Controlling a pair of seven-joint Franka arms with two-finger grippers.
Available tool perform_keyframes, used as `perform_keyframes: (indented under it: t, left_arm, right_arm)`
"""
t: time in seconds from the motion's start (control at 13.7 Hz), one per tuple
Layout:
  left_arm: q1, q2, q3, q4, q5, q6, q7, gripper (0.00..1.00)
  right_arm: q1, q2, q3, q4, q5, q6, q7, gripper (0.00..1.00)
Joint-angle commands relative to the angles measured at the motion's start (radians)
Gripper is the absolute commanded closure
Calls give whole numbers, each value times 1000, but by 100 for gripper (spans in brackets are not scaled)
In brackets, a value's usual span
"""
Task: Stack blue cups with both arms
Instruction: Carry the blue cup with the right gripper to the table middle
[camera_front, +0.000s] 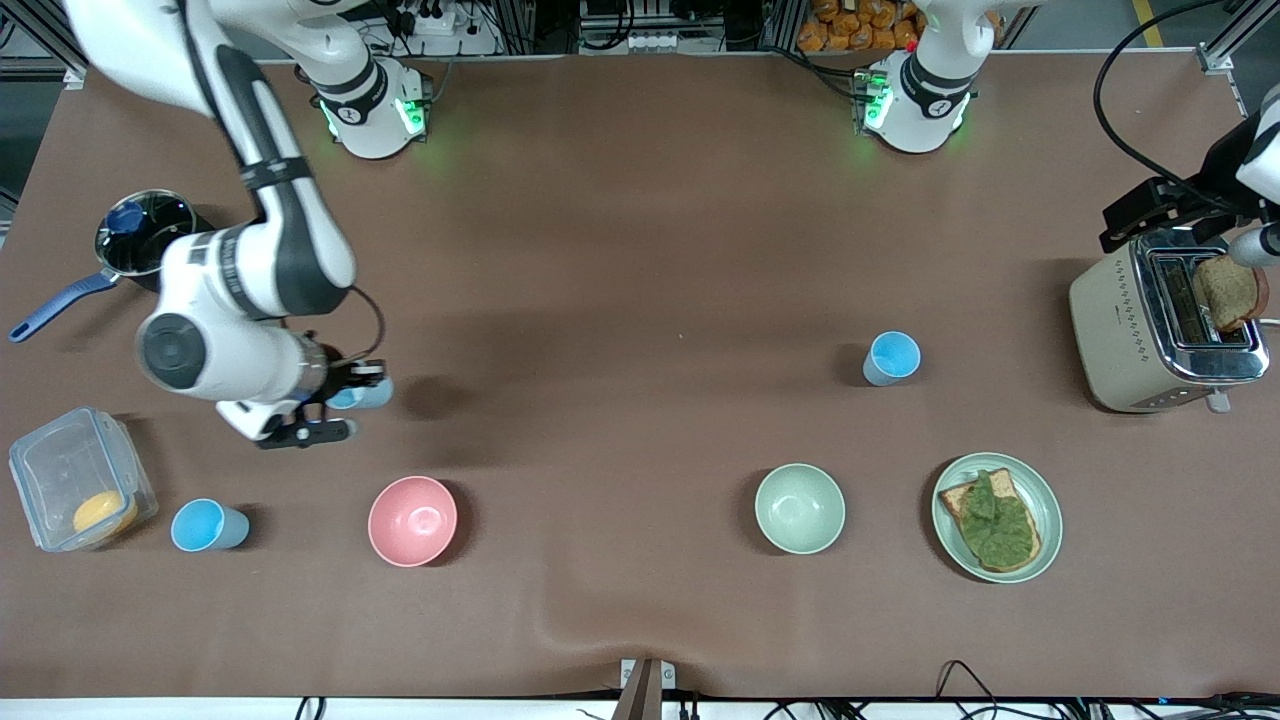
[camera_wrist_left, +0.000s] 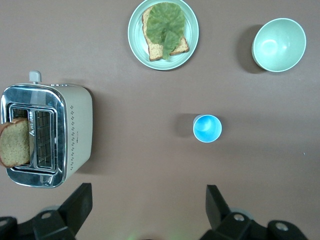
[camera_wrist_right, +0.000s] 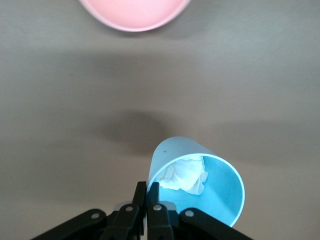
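My right gripper (camera_front: 345, 400) (camera_wrist_right: 146, 186) is shut on the rim of a pale blue cup (camera_front: 368, 394) (camera_wrist_right: 200, 180) with crumpled white bits inside. It holds the cup tilted a little above the table, over the spot farther from the camera than the pink bowl (camera_front: 412, 520) (camera_wrist_right: 135, 12). A brighter blue cup (camera_front: 208, 526) stands upright between the clear container and the pink bowl. One more blue cup (camera_front: 890, 358) (camera_wrist_left: 207, 128) stands upright toward the left arm's end. My left gripper (camera_front: 1150, 210) (camera_wrist_left: 147, 200) hangs open and empty, high beside the toaster.
A toaster (camera_front: 1165, 320) (camera_wrist_left: 50, 135) holds a bread slice (camera_front: 1228, 290). A plate (camera_front: 1050, 520) (camera_wrist_left: 192, 30) of topped toast and a pale green bowl (camera_front: 799, 508) (camera_wrist_left: 278, 45) sit nearer the camera. A clear container (camera_front: 75, 490) and a pot (camera_front: 145, 235) flank the right arm.
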Motion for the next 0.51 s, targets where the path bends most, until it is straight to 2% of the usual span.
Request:
perform_keyframes:
  t: [0.0,0.15,0.29,0.44]
  left_arm:
    - [13,-8,-8,5,-3,-12,15,0]
    - [14,-7,-15,2,-11,-12,6,0]
    - [14,-7,-15,-1,-14,-12,1,0]
    - [16,-8,-15,-1,-14,-12,3,0]
  right_arm:
    - [125,-24,-3,56,11,-66,195,100]
    - [206,-19,-5,134,41,-130,339,100]
    - [289,-21,-5,156,125,-130,460,100]
    - [377,10,-8,182,121,-109,595,100]
